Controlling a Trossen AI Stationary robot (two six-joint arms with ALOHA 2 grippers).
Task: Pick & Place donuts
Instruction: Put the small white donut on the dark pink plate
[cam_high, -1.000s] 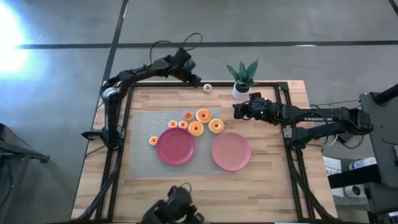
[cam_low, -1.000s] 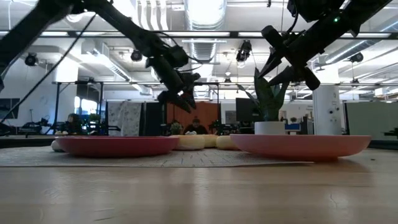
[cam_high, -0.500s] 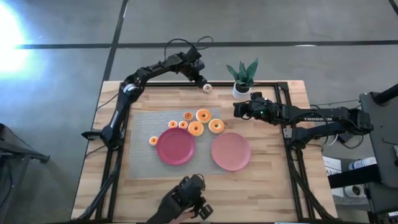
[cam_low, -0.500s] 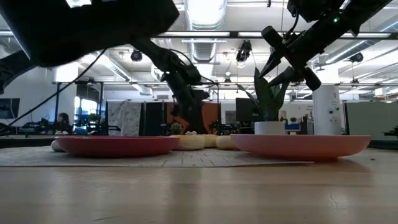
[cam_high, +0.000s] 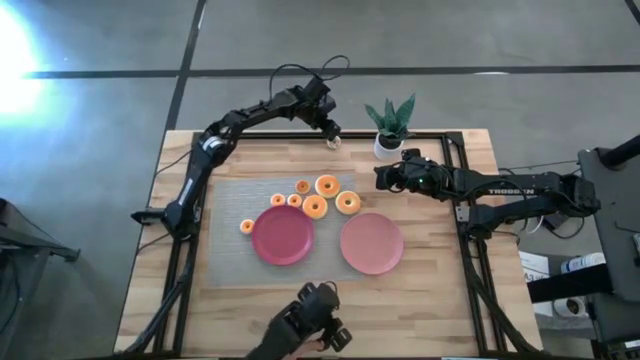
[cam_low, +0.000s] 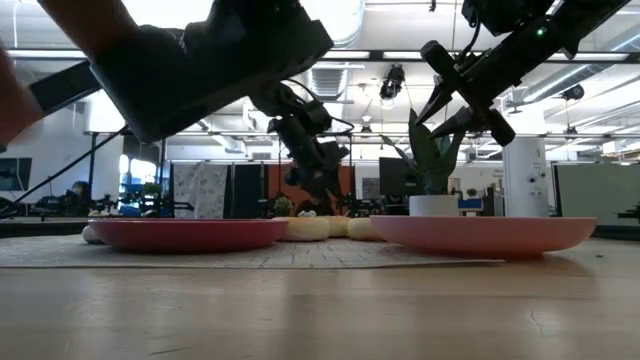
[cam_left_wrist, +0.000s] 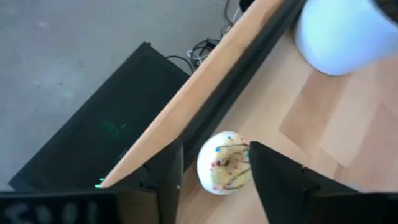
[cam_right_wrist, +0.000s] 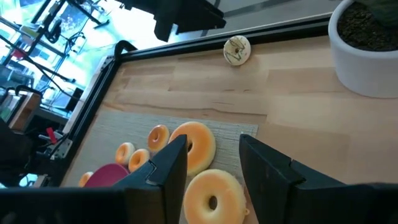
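A whitish sprinkled donut (cam_left_wrist: 225, 169) lies on the bare wood by the table's far edge (cam_high: 334, 141). My left gripper (cam_left_wrist: 214, 149) is open above it, one finger on either side. Several orange donuts (cam_high: 327, 185) lie on the grey mat (cam_high: 225, 205) behind a magenta plate (cam_high: 283, 236) and a pink plate (cam_high: 371, 243). My right gripper (cam_high: 380, 178) hovers open right of the donuts, above the bare wood.
A potted plant (cam_high: 390, 125) in a white pot (cam_left_wrist: 339, 37) stands just right of the whitish donut. A black frame rail (cam_high: 420, 135) runs along the table's far edge. At the near edge a person's hand holds a dark device (cam_high: 312, 325), which blocks part of the low view.
My left gripper has gone toward the table's right along the far edge and down, ending over the whitish donut, which has not moved. The person's hand with the dark device has come further over the near edge and now looms in the low view.
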